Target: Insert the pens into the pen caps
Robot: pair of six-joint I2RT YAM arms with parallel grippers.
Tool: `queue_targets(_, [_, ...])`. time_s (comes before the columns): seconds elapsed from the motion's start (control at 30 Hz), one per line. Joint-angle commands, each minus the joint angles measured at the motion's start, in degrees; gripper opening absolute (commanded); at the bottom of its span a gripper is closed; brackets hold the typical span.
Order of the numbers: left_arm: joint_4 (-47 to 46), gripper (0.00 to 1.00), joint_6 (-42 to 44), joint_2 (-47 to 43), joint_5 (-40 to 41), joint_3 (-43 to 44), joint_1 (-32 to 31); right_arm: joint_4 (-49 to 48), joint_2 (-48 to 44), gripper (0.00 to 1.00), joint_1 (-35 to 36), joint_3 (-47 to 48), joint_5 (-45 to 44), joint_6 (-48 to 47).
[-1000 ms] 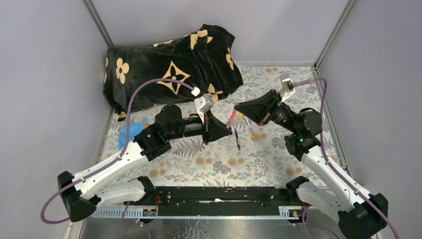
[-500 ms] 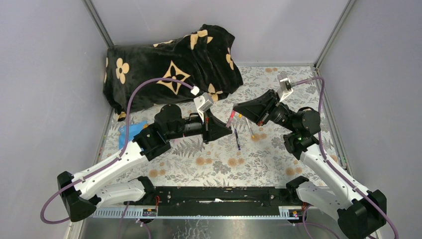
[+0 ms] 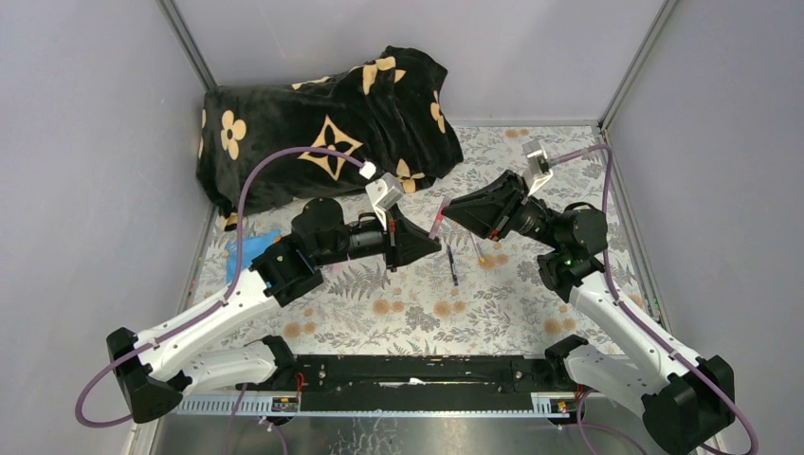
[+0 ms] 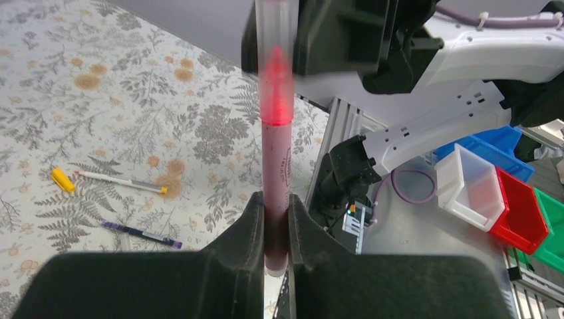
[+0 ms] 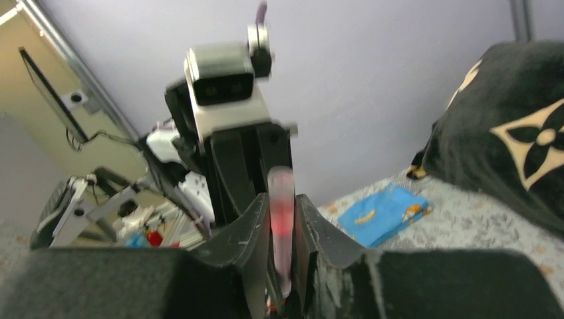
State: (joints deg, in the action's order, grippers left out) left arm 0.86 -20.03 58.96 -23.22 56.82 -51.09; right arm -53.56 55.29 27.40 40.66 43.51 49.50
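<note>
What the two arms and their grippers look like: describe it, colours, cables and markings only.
The left arm and right arm match: white shells on the long links, black joints and bases. The left gripper and right gripper are black and wedge-shaped. A purple cable runs along each arm to a pale camera box at the wrist. A green light glows on the right arm.

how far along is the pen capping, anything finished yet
Done: nothing clearly finished shows. In hand: the left gripper clamps the light pink plastic pen, its red tip inside the translucent plastic cap that the right gripper holds; fully seated or not, I cannot tell. Left: the white plastic pen lies apart from the orange-yellow cap, and the thin dark blue pen lies nearby.
</note>
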Motion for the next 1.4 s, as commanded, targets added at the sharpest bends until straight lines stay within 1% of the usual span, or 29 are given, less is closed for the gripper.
queue_targets(0.0, [-8.1, 0.0, 0.0, -1.7, 1.6, 3.9, -0.3, 1.4, 0.9, 0.29, 1.2, 0.7, 5.8, -1.1])
queue_targets(0.1, [-8.1, 0.0, 0.0, -1.8, 1.7, 3.9, -0.3, 1.4, 0.5, 0.35, 1.2, 0.5, 5.2, -1.2])
queue_targets(0.27, [-7.5, 0.0, 0.1, -1.9, 2.2, 3.9, -0.3, 1.8, -1.4, 0.47, 1.2, -0.5, 1.0, -2.1])
queue_targets(0.4, [-6.7, 0.0, 0.6, -2.0, 3.3, 3.9, -0.3, 4.9, -2.5, 0.57, 1.2, 1.3, -0.4, -3.4])
queue_targets(0.5, [-6.2, 0.0, 0.7, -2.0, 3.8, 3.9, -0.3, 7.0, -3.6, 0.63, 1.2, 2.3, -2.3, -4.5])
queue_targets(0.83, [-4.1, 0.0, 1.1, -1.9, 7.0, 4.1, -0.3, 15.1, -7.8, 0.7, 1.2, 5.2, -10.6, -7.4])
queue_targets(0.97, [-3.3, 0.0, 0.8, -0.8, 6.1, 4.5, -0.3, 21.2, -6.9, 0.72, 1.2, 9.9, -10.6, -8.9])
queue_targets(1.1, [-3.4, 0.0, 0.5, -0.1, 5.5, 4.5, -0.3, 31.3, -5.7, 0.74, 1.2, 15.4, -11.9, -12.3])
queue_targets(1.17, [-3.2, 0.0, 0.6, 0.1, 5.7, 4.7, -0.3, 34.2, -5.0, 0.74, 1.3, 17.6, -12.9, -12.9])
queue_targets(1.37, [-2.4, 0.0, 1.0, 0.6, 5.7, 5.2, -0.3, 36.3, -3.1, 0.74, 3.2, 20.1, -15.1, -12.9])
